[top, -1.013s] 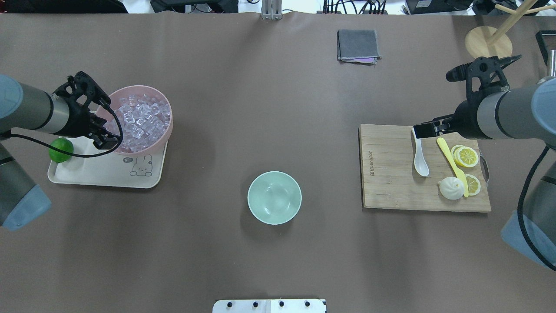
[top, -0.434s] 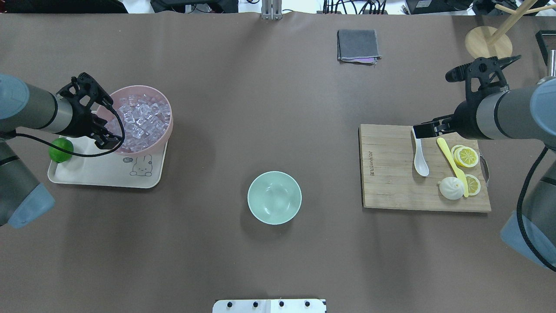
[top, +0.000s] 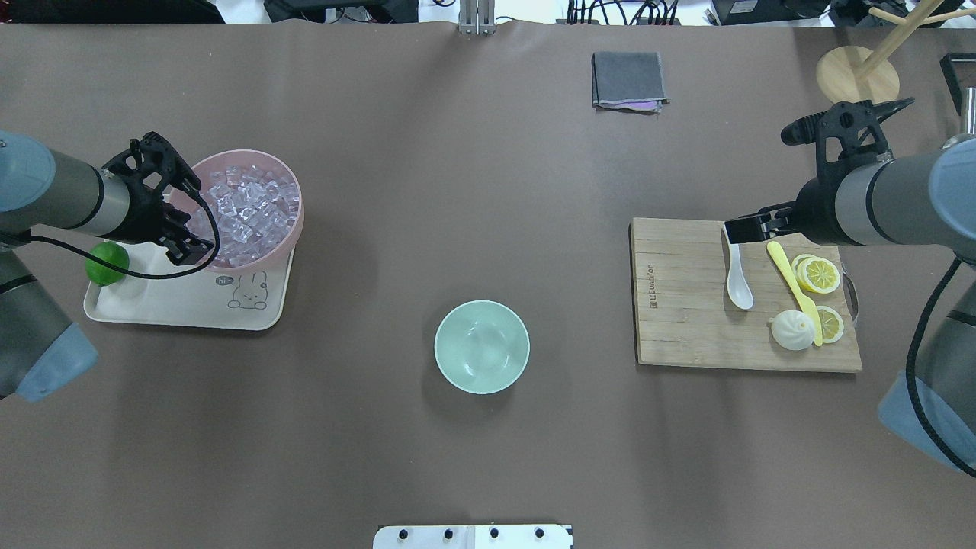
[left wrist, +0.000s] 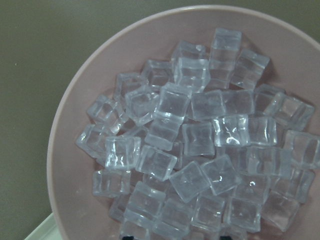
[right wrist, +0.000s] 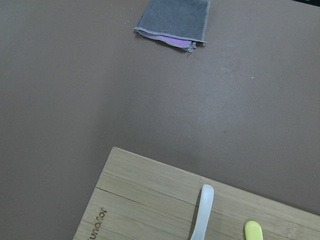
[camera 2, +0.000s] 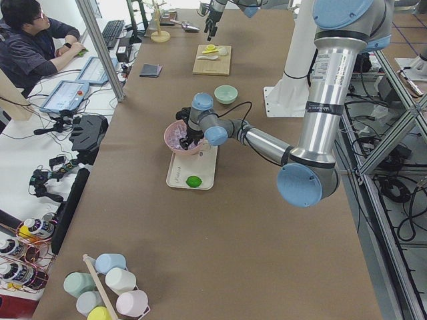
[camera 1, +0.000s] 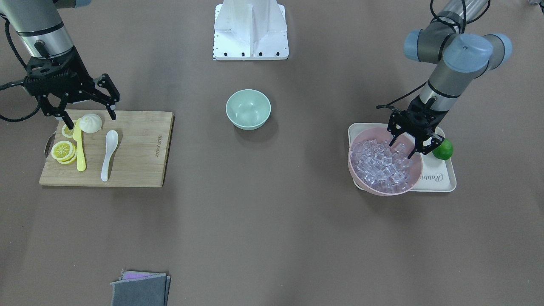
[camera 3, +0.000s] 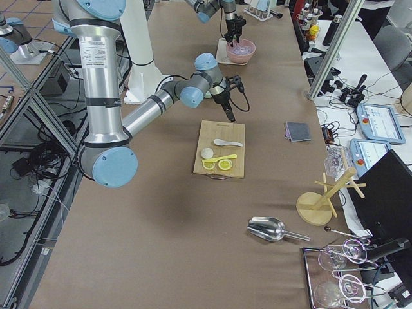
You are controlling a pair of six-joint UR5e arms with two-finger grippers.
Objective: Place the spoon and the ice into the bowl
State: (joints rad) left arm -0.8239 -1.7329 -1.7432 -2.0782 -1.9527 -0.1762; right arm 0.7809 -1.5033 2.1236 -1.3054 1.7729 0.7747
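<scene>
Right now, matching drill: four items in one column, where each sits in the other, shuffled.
Items:
1. spoon
2. ice
3. lime
4. mint bowl

Places:
A. in the pink bowl
B. on the bare table
C. on the board
D. on the tray

Pairs: 1-C, 2-A, 3-D, 4-B
</scene>
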